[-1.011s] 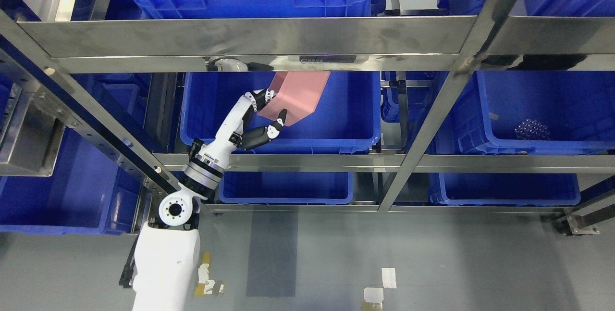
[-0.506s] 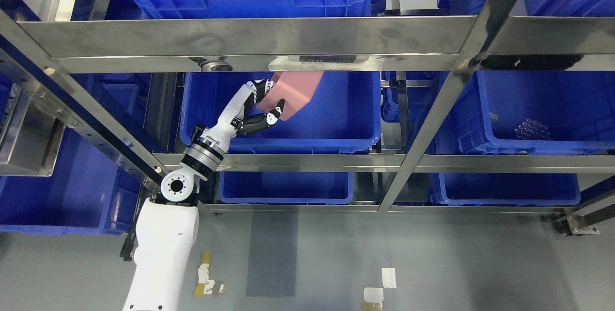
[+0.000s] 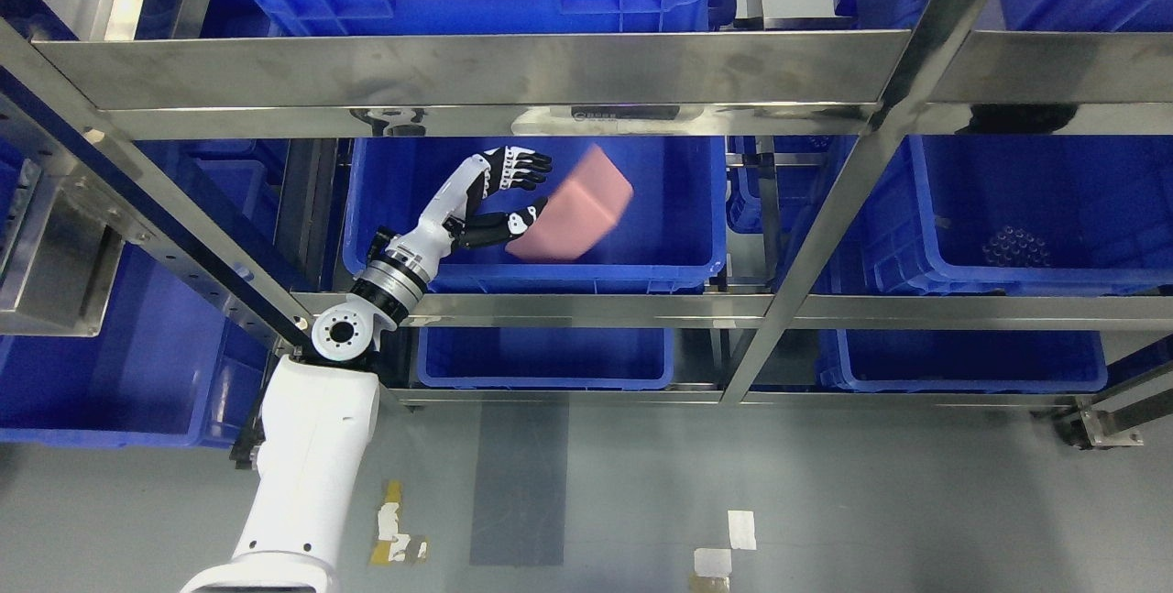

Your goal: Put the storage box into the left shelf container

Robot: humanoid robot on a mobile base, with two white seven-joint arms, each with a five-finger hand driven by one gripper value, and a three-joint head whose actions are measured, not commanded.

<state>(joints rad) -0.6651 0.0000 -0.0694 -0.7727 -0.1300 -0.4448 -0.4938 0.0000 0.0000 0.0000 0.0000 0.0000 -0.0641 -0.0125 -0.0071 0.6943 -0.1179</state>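
The white left arm enters from the lower left of the frame and reaches up into the middle tier of the stainless-steel shelf frame. The left hand, black-jointed with white segments, is spread open: the four fingers fan out toward the upper right, and the thumb points right beneath them. The hand grips nothing. The pink rectangular storage box appears blurred and tilted, just right of the hand, inside the blue plastic shelf container at the centre of the frame. The thumb tip lies at the box's left edge; whether it touches cannot be determined. The fingers are clear of the box. A second blue plastic bin occupies the right bay.
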